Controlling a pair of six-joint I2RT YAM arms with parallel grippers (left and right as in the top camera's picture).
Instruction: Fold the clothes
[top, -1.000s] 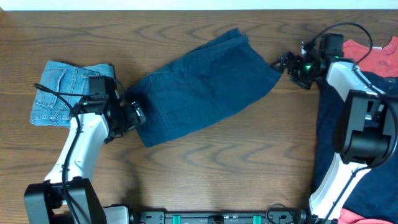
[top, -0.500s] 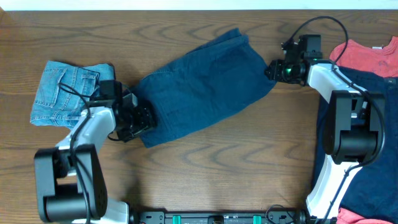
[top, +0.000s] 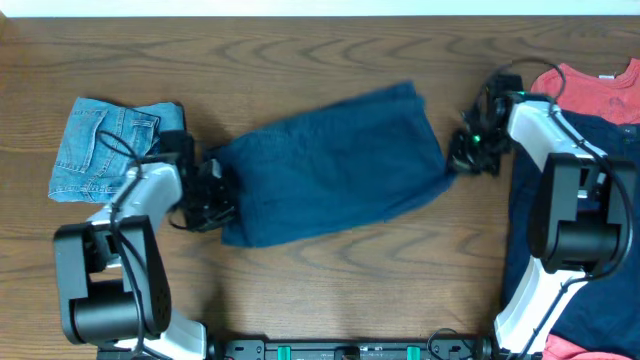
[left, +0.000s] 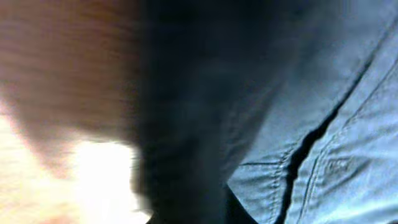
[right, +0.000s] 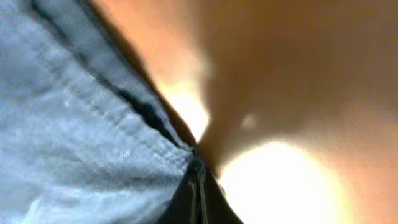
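Note:
Dark navy shorts lie spread across the middle of the table, their long side running left to right. My left gripper is at their left end, jaws shut on the fabric edge. The left wrist view is blurred, showing stitched navy cloth right against the dark fingers. My right gripper sits at the shorts' right corner. In the right wrist view its jaws are pressed together with the seamed hem pinched at their tip.
Folded light-blue denim shorts lie at the far left. A red T-shirt and another dark navy garment lie at the right edge under the right arm. Bare wood shows in front of the shorts.
Both grippers moved onto the ends of the navy shorts and shut on them. The right corner was dragged toward the front and the shorts now lie straighter.

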